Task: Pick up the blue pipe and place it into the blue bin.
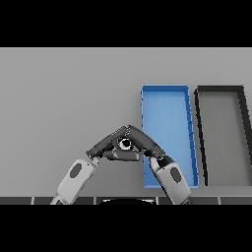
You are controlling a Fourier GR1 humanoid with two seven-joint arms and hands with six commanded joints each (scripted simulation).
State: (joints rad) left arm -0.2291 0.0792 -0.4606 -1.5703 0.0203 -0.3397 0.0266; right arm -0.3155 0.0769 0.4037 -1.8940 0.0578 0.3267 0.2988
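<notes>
The blue pipe (126,143) shows only as a small pale ring with a dark hole, seen in the gap framed by my two hands; most of it is hidden. My left hand (109,143) reaches in from the lower left with fairly straight fingers slanting up to the right. My right hand (145,142) comes from the lower right, its fingers slanting up to the left, and the fingertips of both hands meet above the pipe. Neither hand is visibly curled round the pipe. The blue bin (166,94) lies just right of my right hand, long and narrow.
A dark grey bin (220,89) sits parallel to the blue bin on its right side. My right forearm (170,178) overlaps the blue bin's near edge. Bare grey table stretches to the left and far side.
</notes>
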